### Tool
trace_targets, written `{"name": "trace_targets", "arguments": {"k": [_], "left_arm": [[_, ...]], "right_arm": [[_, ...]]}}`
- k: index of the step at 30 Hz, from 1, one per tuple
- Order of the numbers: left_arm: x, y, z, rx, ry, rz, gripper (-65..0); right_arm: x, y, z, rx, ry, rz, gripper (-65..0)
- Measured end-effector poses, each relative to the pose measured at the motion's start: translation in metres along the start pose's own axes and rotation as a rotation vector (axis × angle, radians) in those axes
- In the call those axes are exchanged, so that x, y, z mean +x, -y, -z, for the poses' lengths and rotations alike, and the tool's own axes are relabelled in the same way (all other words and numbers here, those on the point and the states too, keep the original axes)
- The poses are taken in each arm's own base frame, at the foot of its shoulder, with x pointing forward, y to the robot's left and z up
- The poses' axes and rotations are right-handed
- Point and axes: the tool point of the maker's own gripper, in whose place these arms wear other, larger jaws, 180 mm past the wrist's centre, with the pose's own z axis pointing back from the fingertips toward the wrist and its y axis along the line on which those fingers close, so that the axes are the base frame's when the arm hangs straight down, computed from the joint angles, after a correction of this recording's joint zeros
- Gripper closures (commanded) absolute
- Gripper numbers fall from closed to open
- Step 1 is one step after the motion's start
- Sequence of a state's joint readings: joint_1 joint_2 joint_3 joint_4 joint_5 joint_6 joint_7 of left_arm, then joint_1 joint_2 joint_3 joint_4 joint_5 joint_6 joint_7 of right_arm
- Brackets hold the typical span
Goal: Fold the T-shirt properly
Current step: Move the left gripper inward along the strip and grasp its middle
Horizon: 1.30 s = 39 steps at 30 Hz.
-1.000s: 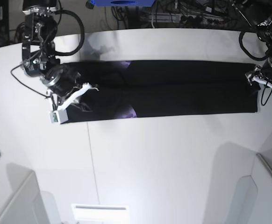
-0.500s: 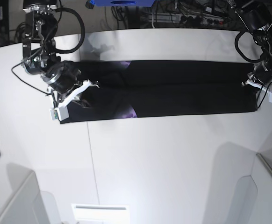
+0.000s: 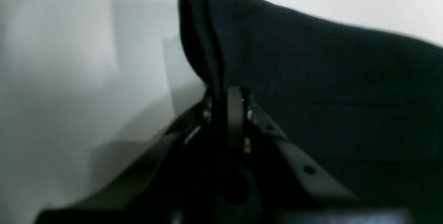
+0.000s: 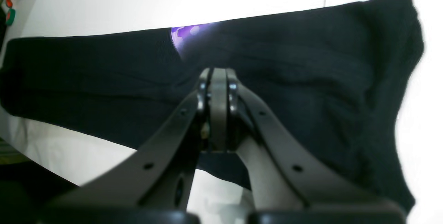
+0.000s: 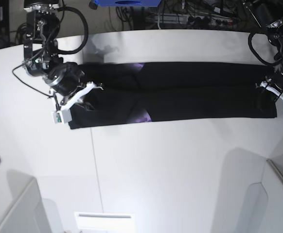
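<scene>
T-shirt (image 5: 190,92): black cloth, matt, soft knit, faint creases | print (image 4: 187,32): purple patch, slightly glossy | table (image 5: 170,170): white, smooth, low sheen | right gripper (image 4: 218,78): dark fingers, smooth plastic look, small shiny metal screws | left gripper (image 3: 230,102): same dark smooth fingers, blurred

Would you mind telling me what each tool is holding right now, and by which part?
Only one tool grips the long-folded black cloth T-shirt: the left tool pinches its end edge, the right tool holds nothing, shut above the opposite end, near the purple print.
</scene>
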<state>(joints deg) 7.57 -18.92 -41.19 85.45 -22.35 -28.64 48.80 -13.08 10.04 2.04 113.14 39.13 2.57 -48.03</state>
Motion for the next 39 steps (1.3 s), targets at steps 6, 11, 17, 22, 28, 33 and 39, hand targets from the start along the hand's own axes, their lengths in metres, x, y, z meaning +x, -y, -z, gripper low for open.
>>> {"name": "trace_targets", "arguments": {"k": [6,11,17,22,28,33,39], "left_arm": [[-0.003,0.047,-0.021,0.0,0.018,0.159,0.0],[-0.004,0.108,-0.028,-0.091,0.034,0.316,0.0],[-0.021,0.155,-0.025,-0.175,0.003,0.357,0.0],[-0.028,0.178,-0.024,-0.222,-0.004,0.36,0.0],[-0.042,0.204,-0.023,-0.279,-0.075,0.38,0.0],[-0.024,0.216,-0.019,-0.288,-0.065,0.36,0.0],[-0.02,0.229,-0.018,-0.306,-0.055,0.336,0.0]], "right_arm": [[0.0,0.0,0.0,-0.001,0.002,0.001,0.0],[0.001,-0.001,0.0,0.004,0.004,0.005,0.0],[-0.001,0.0,0.0,0.0,-0.002,0.002,0.0],[0.0,0.0,0.0,0.0,-0.003,0.003,0.0],[0.0,0.001,0.0,-0.002,-0.001,0.004,0.0],[-0.001,0.001,-0.001,-0.004,-0.002,0.005,0.0],[-0.001,0.001,-0.001,-0.004,-0.002,0.005,0.0]]}}
